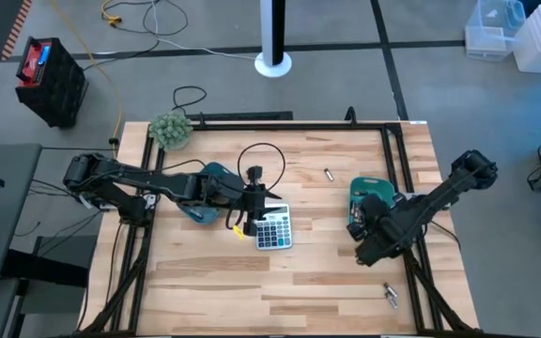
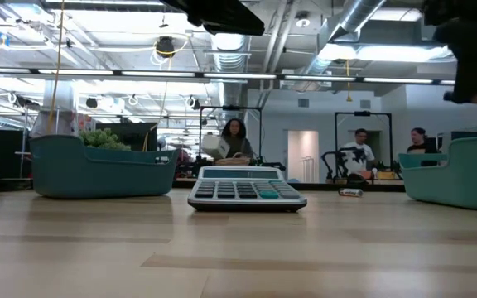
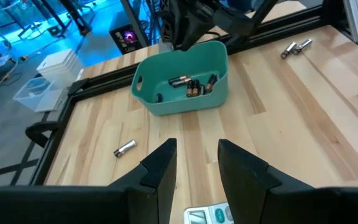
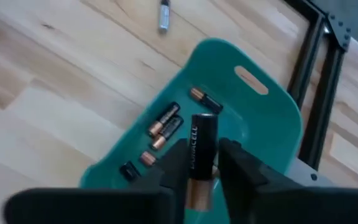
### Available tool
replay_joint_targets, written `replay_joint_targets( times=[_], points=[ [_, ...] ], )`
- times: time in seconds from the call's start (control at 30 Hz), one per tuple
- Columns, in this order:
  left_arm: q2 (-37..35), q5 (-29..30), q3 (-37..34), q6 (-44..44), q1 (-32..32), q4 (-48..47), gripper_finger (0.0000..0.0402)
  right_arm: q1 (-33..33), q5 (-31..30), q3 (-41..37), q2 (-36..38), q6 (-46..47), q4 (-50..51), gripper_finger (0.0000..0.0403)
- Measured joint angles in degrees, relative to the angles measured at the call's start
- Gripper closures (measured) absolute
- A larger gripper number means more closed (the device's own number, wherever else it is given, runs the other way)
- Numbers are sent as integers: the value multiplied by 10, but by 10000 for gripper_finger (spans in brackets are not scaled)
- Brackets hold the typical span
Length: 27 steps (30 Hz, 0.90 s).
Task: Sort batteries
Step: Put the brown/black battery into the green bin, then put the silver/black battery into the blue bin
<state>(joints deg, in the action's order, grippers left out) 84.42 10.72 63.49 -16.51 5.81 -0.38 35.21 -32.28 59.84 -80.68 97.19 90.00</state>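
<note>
My right gripper [image 4: 199, 168] hangs over the right teal tray [image 4: 260, 124], shut on a black and copper battery [image 4: 202, 146]. Several more batteries [image 4: 163, 124] lie in that tray. My left gripper [image 3: 194, 165] stands open with nothing between its fingers, above the table by the grey calculator [image 1: 272, 228]. One loose battery [image 1: 328, 174] lies on the wood far of the calculator. Two more batteries [image 1: 390, 296] lie near the table's front right. A second teal tray [image 1: 209, 188] sits under my left arm. My right gripper pinches the battery between its two fingers, on the sides of its copper end [image 4: 199, 186]. The fingers slant down over the tray and the battery lies along them. Its black end [image 4: 204, 121] sticks out past the fingertips. It is clear of the tray.
A green leafy ball [image 1: 170, 129] sits at the table's far left corner. A black metal frame [image 1: 397, 150] runs along the table's edges, and a black cable loop [image 1: 261, 160] stands up from my left gripper. People stand in the room beyond the table.
</note>
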Motion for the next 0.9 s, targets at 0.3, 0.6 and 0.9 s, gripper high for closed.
replay_joint_targets(
  times=[0.3,0.6,0.9],
  points=[
    [0,-25,0,3,-14,-2,290,-24,12,-3,0,-7,0,183],
    [1,-41,-48,3,-14,78,290,89,38,-3,0,-33,-88,174],
    [0,-51,-56,1,-14,110,290,256,159,-3,-22,69,-220,175]
  ],
)
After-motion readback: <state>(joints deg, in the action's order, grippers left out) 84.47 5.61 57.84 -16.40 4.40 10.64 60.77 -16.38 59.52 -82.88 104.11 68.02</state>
